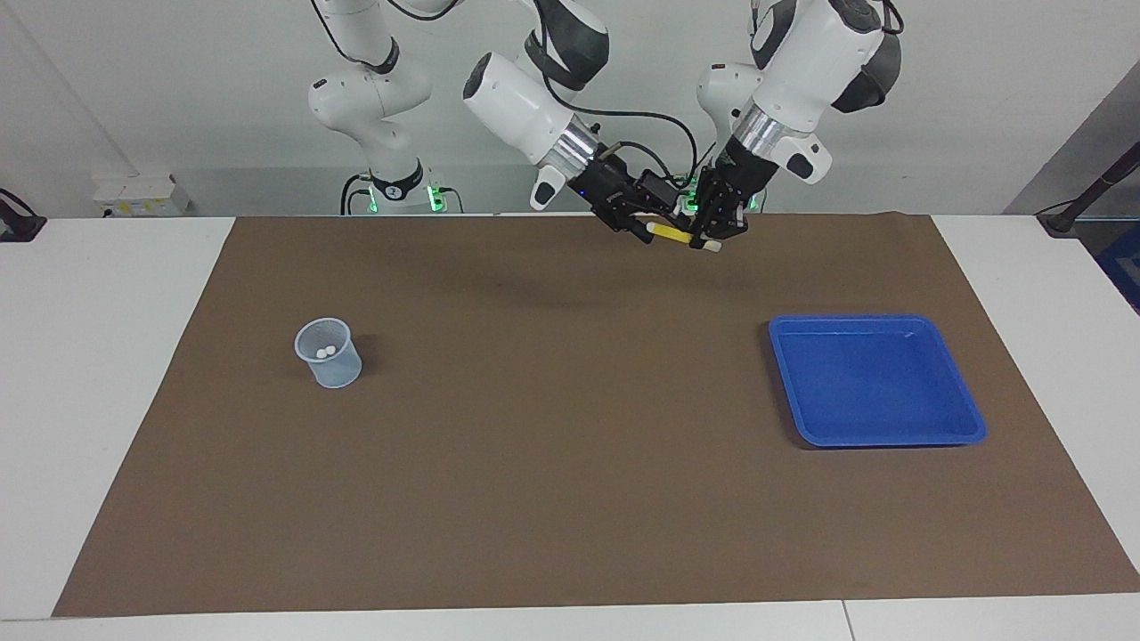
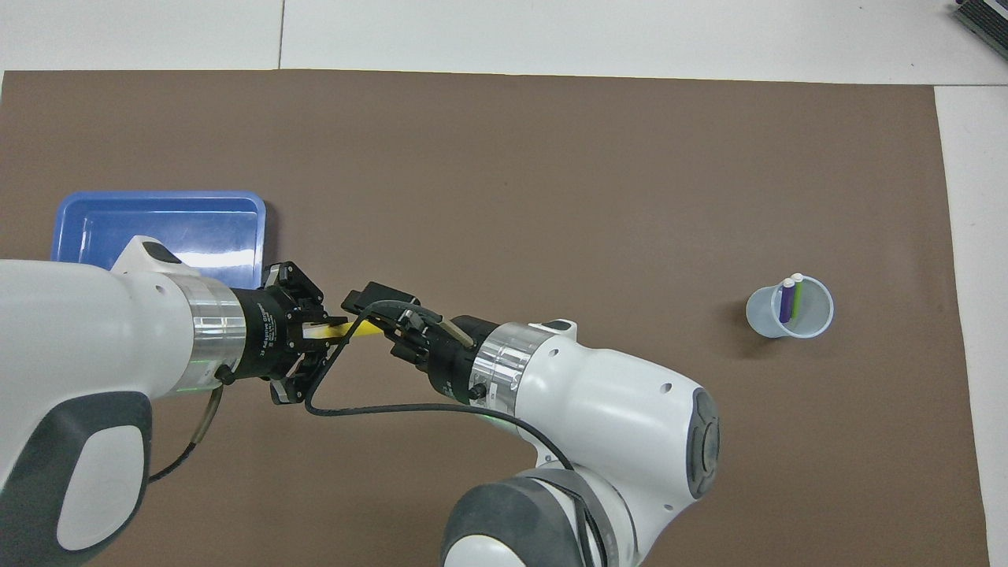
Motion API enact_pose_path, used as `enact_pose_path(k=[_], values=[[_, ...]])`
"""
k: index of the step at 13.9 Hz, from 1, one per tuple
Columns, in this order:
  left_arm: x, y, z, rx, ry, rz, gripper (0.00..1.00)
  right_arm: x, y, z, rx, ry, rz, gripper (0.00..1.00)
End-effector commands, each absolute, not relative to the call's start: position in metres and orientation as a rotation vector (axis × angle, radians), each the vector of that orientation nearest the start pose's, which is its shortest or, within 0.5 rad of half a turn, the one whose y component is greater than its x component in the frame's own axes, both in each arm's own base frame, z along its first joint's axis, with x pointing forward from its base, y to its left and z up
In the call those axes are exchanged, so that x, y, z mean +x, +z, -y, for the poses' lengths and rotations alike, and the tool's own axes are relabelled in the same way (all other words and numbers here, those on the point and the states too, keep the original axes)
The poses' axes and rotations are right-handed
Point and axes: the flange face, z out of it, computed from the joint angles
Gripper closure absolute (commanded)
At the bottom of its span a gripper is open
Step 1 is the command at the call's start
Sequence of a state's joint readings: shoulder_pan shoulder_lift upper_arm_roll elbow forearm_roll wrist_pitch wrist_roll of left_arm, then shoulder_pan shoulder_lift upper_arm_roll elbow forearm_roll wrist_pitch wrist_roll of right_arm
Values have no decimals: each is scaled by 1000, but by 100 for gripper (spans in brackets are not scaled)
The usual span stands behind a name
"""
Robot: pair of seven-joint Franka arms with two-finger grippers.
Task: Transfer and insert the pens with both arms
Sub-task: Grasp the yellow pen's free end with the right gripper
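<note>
Holding yellow pen (image 1: 674, 235), left hand (image 1: 710, 239), right hand (image 1: 643, 227) seemingly around it

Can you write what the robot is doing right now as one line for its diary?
step: handover | left gripper: shut on slim yellow marker pen | right gripper: around pen's free end, grip unclear | pale blue plastic cup: purple and green pens inside

Yellow pen (image 1: 670, 234), blue tray (image 1: 971, 427), pale blue cup (image 1: 331, 361), brown mat (image 1: 552, 445), black hands.
</note>
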State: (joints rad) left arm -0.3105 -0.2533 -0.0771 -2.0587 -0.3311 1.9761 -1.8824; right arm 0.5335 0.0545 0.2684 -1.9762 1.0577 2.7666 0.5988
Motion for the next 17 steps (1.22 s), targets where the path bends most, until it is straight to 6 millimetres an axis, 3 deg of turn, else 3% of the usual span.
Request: enact_pose_path(k=[1, 6, 12, 17], values=[[441, 565, 210, 1954, -285, -2040, 100, 452, 510, -413, -2066, -36, -707, 24], [441, 563, 210, 1956, -287, -2042, 100, 452, 507, -411, -2071, -35, -711, 56], [440, 564, 210, 1956, -287, -2042, 100, 452, 506, -410, -2074, -35, -710, 62], [440, 563, 210, 1957, -288, -2043, 100, 454, 506, -409, -2077, -41, -704, 98]])
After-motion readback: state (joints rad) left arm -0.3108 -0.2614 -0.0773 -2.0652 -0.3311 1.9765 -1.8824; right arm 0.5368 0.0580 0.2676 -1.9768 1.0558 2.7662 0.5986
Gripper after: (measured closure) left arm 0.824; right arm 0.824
